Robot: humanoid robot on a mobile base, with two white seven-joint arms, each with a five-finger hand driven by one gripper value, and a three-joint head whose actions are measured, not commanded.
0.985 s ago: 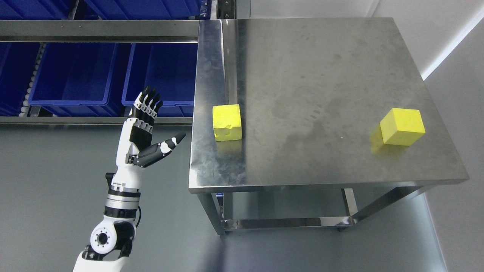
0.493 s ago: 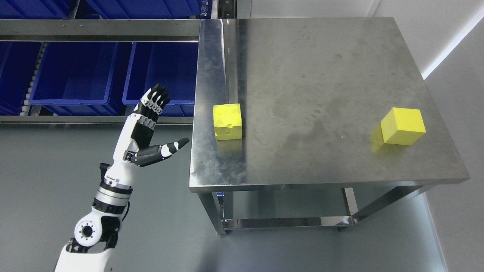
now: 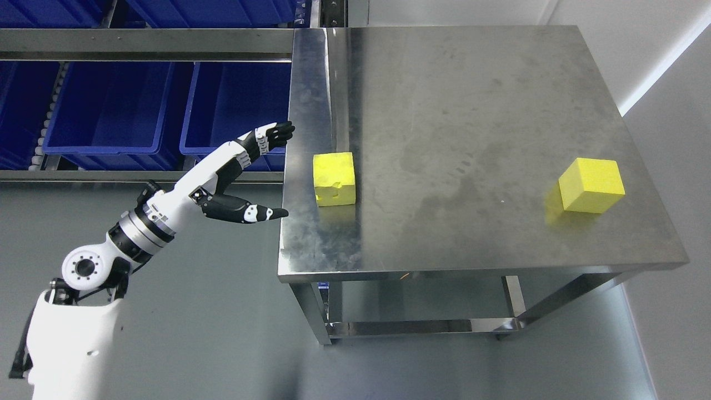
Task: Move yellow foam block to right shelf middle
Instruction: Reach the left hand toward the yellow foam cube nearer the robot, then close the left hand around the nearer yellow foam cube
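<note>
– What do you see on the left, compared with a second ago?

– Blue plastic bins (image 3: 105,105) sit on the metal shelf rack (image 3: 144,44). Your white-and-black left hand (image 3: 244,175), which pointed forward beside the stainless steel table (image 3: 472,239), has swung right toward it. The fingers (image 3: 272,135) are spread wide and hold nothing, and the thumb tip is right at the table's left edge.

– And the block?

– The chipped yellow foam block (image 3: 334,179) you're after stands near the table's left edge, unmoved, just beyond the fingertips and not touched. A second yellow foam cube (image 3: 591,185) rests near the right edge, also unmoved.
</note>
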